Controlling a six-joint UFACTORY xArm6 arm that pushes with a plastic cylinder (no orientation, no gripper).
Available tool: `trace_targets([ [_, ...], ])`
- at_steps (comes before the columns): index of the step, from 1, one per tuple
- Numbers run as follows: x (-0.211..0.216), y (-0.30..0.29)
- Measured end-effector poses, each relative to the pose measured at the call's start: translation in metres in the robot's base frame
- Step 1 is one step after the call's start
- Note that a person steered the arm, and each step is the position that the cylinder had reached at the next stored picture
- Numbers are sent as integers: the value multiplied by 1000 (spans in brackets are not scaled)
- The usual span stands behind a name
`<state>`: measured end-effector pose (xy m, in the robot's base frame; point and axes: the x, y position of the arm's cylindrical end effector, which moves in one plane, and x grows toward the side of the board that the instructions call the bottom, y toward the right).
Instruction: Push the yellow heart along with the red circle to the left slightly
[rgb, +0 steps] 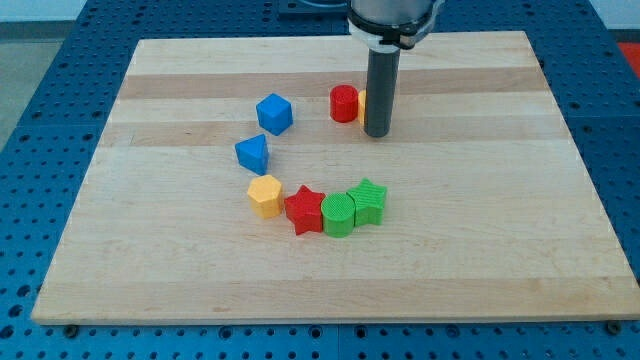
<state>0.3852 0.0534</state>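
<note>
The red circle (344, 104) sits on the wooden board (470, 210) above the middle of the view. The yellow heart (362, 102) touches the circle's right side, and the rod hides most of it; only a thin yellow strip shows. My tip (377, 133) is at the heart's right side, just below and right of the pair, touching or nearly touching the heart.
A blue cube (274, 113) and a blue triangle (253, 153) lie left of the pair. Below them a yellow hexagon (265, 195), a red star (304, 209), a green circle (338, 214) and a green star (369, 202) form a row.
</note>
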Motion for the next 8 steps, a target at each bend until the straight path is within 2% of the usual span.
trace_targets([
  [2,25,3],
  [6,5,44],
  [8,-25,39],
])
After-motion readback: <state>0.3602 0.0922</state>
